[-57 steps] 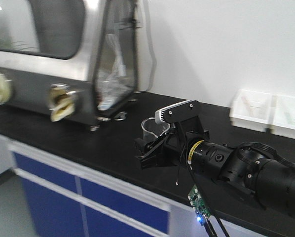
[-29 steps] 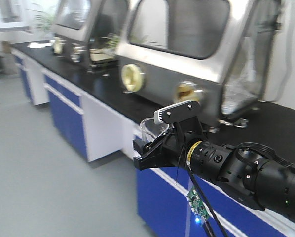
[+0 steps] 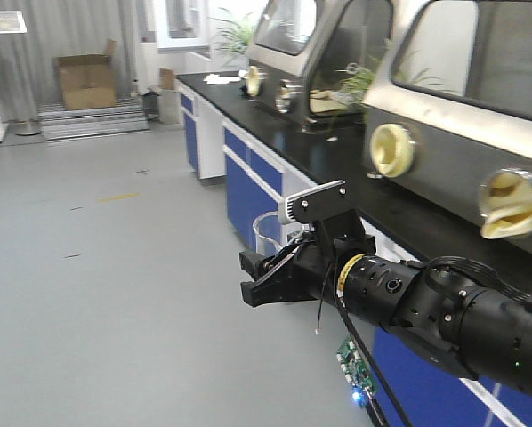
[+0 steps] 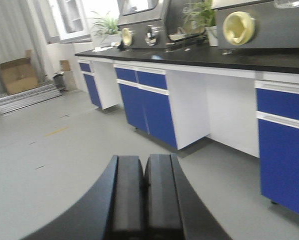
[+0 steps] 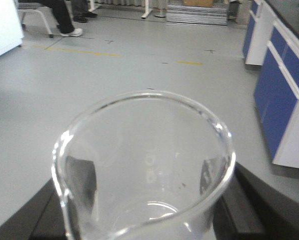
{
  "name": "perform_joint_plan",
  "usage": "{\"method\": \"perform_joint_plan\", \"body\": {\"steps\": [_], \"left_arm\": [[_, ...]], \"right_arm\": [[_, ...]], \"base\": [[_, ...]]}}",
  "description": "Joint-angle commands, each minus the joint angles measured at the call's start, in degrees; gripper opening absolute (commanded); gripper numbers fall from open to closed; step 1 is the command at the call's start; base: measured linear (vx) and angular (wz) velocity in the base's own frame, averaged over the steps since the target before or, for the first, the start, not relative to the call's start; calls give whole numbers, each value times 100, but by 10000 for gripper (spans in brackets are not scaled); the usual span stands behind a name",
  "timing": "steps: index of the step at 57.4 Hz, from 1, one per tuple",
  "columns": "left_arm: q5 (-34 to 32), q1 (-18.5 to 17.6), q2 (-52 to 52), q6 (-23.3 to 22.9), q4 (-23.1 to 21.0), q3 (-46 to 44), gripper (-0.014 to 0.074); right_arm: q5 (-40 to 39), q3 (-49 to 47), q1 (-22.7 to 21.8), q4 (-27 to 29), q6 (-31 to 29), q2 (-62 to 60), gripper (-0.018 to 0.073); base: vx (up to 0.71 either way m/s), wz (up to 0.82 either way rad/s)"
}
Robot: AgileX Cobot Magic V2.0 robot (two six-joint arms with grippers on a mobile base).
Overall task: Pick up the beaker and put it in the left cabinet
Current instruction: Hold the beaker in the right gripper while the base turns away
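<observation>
Pinching the beaker (image 5: 145,150), right jaws blurred through its wall | left jaws pressed together | beaker bottom cut off

A long laboratory bench (image 3: 310,147) with a black top and blue cupboard fronts (image 3: 248,191) runs along the right. It carries stainless steel glove boxes (image 3: 444,169) with round pale yellow ports (image 3: 392,149). A potted plant (image 3: 233,36) shows near its far end, and beyond the grey floor (image 3: 115,285) with its short yellow strip (image 3: 119,197) sits a cardboard box (image 3: 86,80).
</observation>
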Motion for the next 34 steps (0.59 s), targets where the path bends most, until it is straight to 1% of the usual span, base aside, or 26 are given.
{"method": "perform_joint_plan", "body": {"steps": [1,19,34], "left_arm": [[-482,-32,-61,-14,-27,-151,-6],[-482,-32,-61,-14,-27,-151,-6],[-482,-32,-61,-14,-27,-151,-6]], "right_arm": [[-396,-202,-18,7,-25,-277,208],[-396,-202,-18,7,-25,-277,208],[-396,-202,-18,7,-25,-277,208]], "base": [[9,38],[9,37],[13,47]]}}
